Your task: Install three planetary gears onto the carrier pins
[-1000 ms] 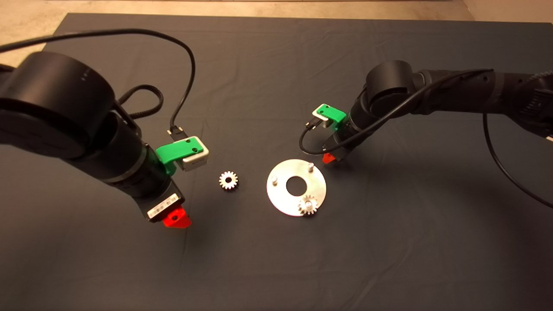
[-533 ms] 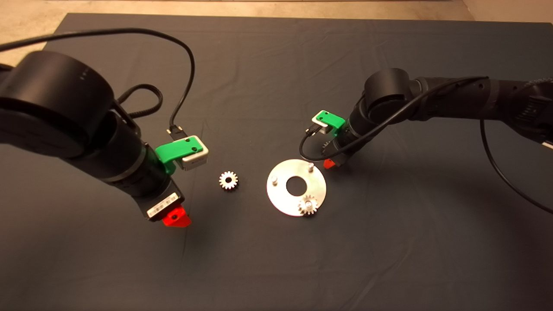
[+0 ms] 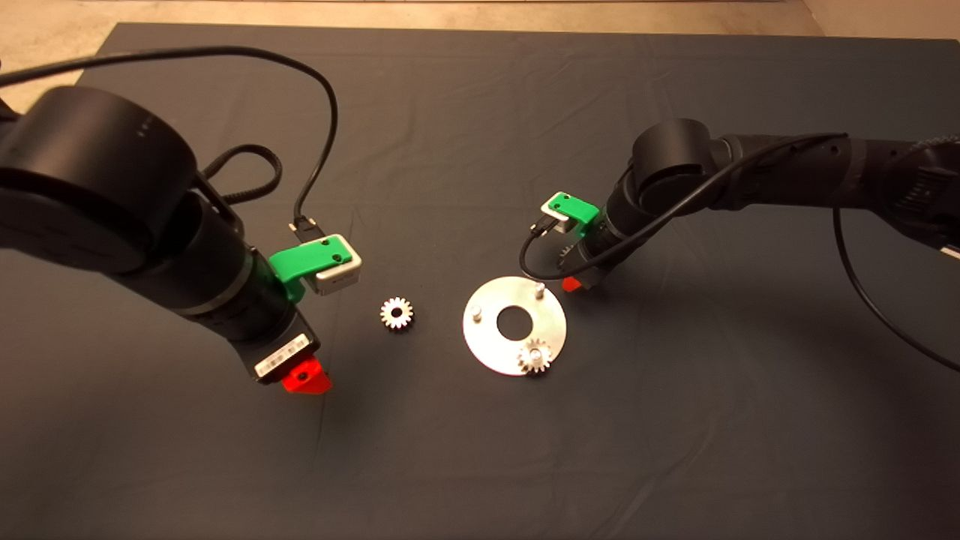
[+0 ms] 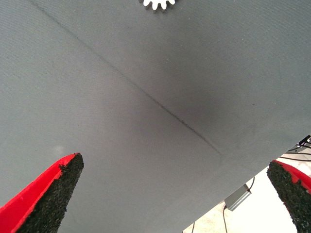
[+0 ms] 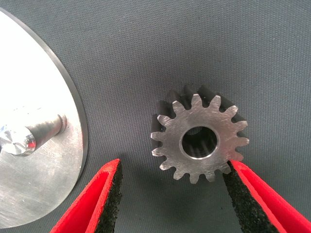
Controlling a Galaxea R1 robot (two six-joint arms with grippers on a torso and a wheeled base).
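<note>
On the dark mat (image 3: 480, 465), slightly right of the frame's centre in the head view, lies the flat silver disc (image 3: 487, 349) with a central hole. It bears three carrier pins: one gear (image 3: 534, 355) is seated on the pin at the disc's lower right edge, while the pin at the left (image 3: 476, 313) and the pin at the upper right (image 3: 538, 288) stand bare. A second gear (image 3: 397, 313) lies flat on the mat just left of the disc, apart from it.

The right gripper (image 3: 571, 283) is low over the mat at the disc's upper right edge. In the right wrist view its fingers (image 5: 97, 204) are spread apart around a third gear (image 5: 200, 140), which lies flat on the mat just beside the disc's rim (image 5: 73, 145). One black pad touches or nearly touches the gear's teeth; the other stands clear of it, so the gear is not gripped. A bare pin (image 5: 29, 133) shows on the disc there.

The left gripper (image 3: 306, 377) hangs in the lower left of the head view, well apart from the loose gear. In the left wrist view its fingers (image 4: 48, 199) are wide apart with nothing between them, over bare mat, and only the gear's teeth (image 4: 158, 4) show at the frame's upper edge.
</note>
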